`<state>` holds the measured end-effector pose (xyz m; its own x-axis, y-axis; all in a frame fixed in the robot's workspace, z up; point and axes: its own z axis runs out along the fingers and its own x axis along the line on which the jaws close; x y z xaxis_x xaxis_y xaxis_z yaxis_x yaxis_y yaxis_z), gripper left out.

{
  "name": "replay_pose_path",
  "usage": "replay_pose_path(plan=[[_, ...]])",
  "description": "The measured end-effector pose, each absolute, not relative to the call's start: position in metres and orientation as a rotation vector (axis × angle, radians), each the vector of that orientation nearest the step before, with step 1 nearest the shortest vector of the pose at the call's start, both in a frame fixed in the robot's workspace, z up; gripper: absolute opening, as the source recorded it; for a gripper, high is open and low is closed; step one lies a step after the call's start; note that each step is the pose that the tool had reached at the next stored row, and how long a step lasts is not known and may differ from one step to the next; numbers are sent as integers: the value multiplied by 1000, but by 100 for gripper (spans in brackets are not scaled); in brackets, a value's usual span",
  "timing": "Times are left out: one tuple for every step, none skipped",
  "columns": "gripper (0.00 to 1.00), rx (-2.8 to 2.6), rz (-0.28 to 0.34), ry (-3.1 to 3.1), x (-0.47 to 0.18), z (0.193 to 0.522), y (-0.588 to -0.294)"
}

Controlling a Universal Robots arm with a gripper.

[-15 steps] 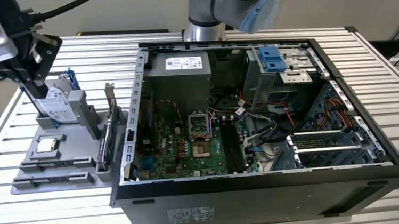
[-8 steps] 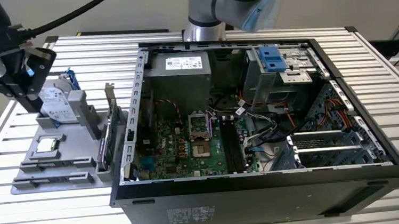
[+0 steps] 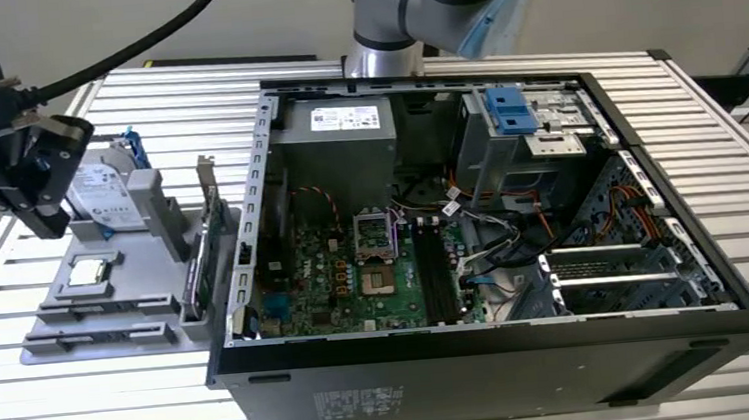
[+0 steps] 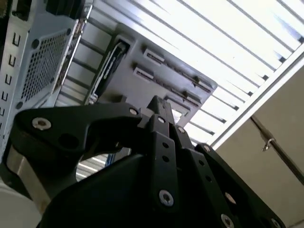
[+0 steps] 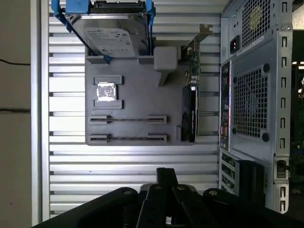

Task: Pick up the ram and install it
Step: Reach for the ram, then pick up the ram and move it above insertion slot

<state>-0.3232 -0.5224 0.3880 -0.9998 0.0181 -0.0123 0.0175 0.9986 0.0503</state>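
Two ram sticks lie on edge in the slots of the grey holder tray (image 5: 137, 95): one ram (image 5: 128, 119) and a second ram (image 5: 128, 138) beside it, both thin and dark. In the exterior view the tray (image 3: 81, 298) sits at that view's left, beside the open computer case (image 3: 483, 222). My black gripper (image 3: 51, 227) hangs high by the tray's near end, close to the ram sticks. In both wrist views the fingertips (image 5: 166, 175) (image 4: 159, 105) look pressed together with nothing between them, off the tray's ram end.
The tray also carries a silver hard drive in a blue frame (image 5: 111, 28), a small square chip (image 5: 105, 91) and an upright card with a metal bracket (image 5: 190, 102). Inside the case lies the motherboard (image 3: 366, 266) with long dark slots (image 3: 434, 276). The table is ribbed metal (image 3: 122, 410).
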Motion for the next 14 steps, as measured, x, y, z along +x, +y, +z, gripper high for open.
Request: replay_pose_path(plan=[[0,28,79,3128,-323,388,-522],[0,28,79,3128,-323,388,-522],[0,28,78,3128,-323,388,-523],[0,28,78,3128,-323,388,-523],[0,28,78,3128,-323,388,-523],[0,28,78,3128,-323,388,-523],[0,28,79,3128,-323,387,-522],[0,28,79,3128,-324,387,-520],[0,28,79,3128,-325,387,-517],[0,28,79,3128,-326,387,-513],[0,28,79,3128,-328,386,-509],[0,28,79,3128,-331,386,-505],[0,28,79,3128,-334,386,-503],[0,28,79,3128,-339,386,-500]])
